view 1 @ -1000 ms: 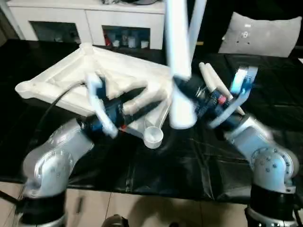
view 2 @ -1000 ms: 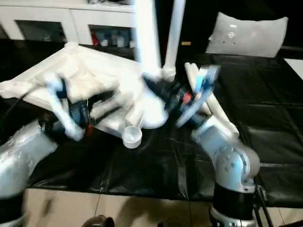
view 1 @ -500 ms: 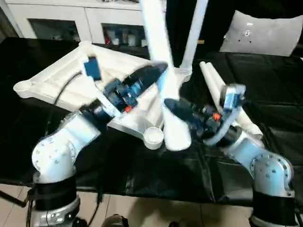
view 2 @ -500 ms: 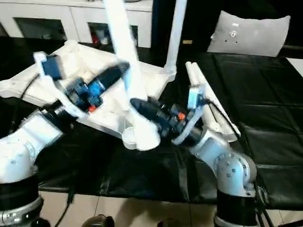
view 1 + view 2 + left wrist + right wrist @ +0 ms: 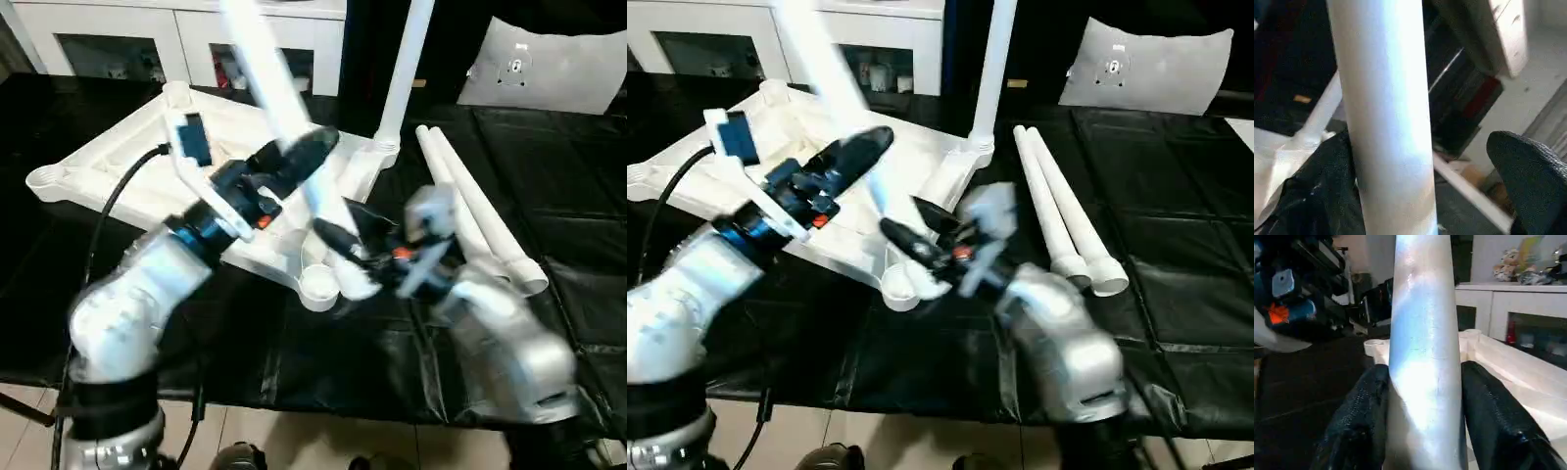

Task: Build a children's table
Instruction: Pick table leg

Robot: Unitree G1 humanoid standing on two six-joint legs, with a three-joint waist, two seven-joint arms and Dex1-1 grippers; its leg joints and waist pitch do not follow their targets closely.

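Right wrist view: both jaws clamp the leg (image 5: pixel 1425 333).

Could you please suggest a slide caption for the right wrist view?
Right gripper clamped on a white table leg, with the upturned tabletop behind.

Left gripper (image 5: pixel 312 149) jaws spread wide, right gripper (image 5: pixel 1422 396) jaws clamped

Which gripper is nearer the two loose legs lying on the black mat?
Right. The right gripper, shut on another leg, is beside the loose legs; the left gripper hangs over the tabletop, farther off.
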